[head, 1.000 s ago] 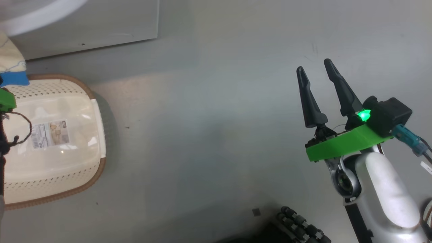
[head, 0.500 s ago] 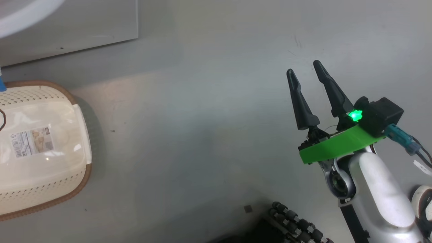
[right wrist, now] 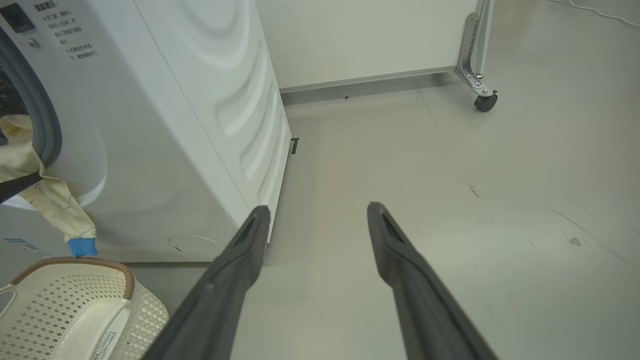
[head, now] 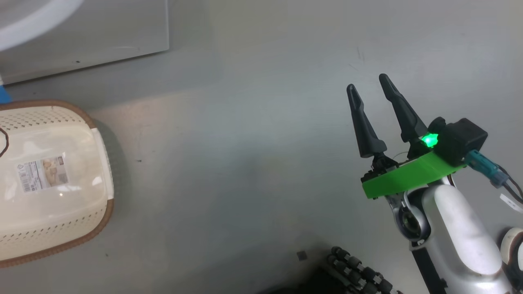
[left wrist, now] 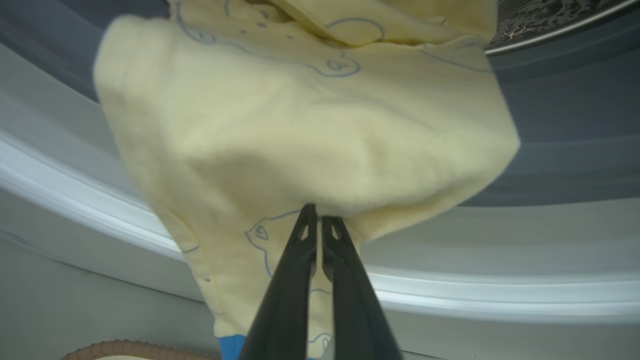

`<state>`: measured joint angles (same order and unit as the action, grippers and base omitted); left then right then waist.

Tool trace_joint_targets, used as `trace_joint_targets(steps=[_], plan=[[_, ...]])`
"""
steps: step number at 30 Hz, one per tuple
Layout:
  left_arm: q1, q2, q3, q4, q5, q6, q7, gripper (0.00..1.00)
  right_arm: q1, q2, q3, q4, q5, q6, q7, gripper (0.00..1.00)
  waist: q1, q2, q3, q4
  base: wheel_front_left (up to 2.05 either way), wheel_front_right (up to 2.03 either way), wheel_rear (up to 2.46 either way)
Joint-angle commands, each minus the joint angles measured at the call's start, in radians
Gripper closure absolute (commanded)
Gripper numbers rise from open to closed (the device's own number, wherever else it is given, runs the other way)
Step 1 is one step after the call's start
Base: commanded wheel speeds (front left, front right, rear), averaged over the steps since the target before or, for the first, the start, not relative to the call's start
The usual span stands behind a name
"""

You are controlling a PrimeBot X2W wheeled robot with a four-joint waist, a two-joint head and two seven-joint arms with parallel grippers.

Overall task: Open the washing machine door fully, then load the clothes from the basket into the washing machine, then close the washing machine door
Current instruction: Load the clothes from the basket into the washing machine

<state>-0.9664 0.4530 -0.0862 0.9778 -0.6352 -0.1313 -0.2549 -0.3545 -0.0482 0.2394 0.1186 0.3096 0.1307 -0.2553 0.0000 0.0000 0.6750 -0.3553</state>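
Now the left hand (left wrist: pixel 316 220) pinches shut on the clothes (left wrist: pixel 300 125), draped from the washer (right wrist: pixel 175 125) mouth just beyond its tips; seemingly soft, light, floppy, best gripped by a thick fold; the right hand (head: pixel 367 82) gapes open.

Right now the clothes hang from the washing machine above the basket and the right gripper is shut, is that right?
Not quite: the right gripper is open, fingers well apart, in the right wrist view. The clothes do hang from the washing machine above the basket.
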Motion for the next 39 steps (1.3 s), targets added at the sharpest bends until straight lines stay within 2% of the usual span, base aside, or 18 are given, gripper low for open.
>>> trace_joint_targets(steps=[1,8,16,22,27,39], plan=[[-0.004,0.062,0.019,-0.038,-0.005,0.001,-0.007,1.00,0.011,-0.002,0.012,-0.022,0.003,0.000,-0.006,0.00,0.0000,0.0000,-0.002,0.006,0.00,0.00,0.00],[0.042,0.052,0.025,-0.101,0.002,0.001,-0.007,1.00,0.006,-0.002,0.009,-0.015,-0.001,0.000,-0.006,0.00,0.0000,0.0000,-0.023,0.029,0.00,0.00,0.00],[0.096,0.052,0.075,-0.258,0.063,0.001,-0.007,1.00,0.004,-0.002,0.005,-0.011,0.002,0.000,-0.006,0.00,0.0000,0.0000,-0.046,0.042,0.00,0.00,0.00],[0.069,0.077,0.098,-0.323,0.078,0.001,-0.007,1.00,0.002,-0.002,0.011,-0.018,0.012,0.000,-0.006,0.00,0.0000,0.0000,-0.033,0.037,0.00,0.00,0.00],[-0.014,0.137,0.067,-0.354,0.094,0.001,0.028,1.00,-0.003,-0.002,0.016,-0.025,0.023,0.000,-0.006,0.00,0.0000,0.0000,0.007,0.027,0.00,0.00,0.00],[-0.335,0.333,-0.035,-0.403,0.109,0.001,0.218,1.00,-0.034,-0.002,0.042,-0.053,0.079,0.000,-0.006,0.00,0.0000,0.0000,0.142,-0.035,0.00,0.00,0.00]])
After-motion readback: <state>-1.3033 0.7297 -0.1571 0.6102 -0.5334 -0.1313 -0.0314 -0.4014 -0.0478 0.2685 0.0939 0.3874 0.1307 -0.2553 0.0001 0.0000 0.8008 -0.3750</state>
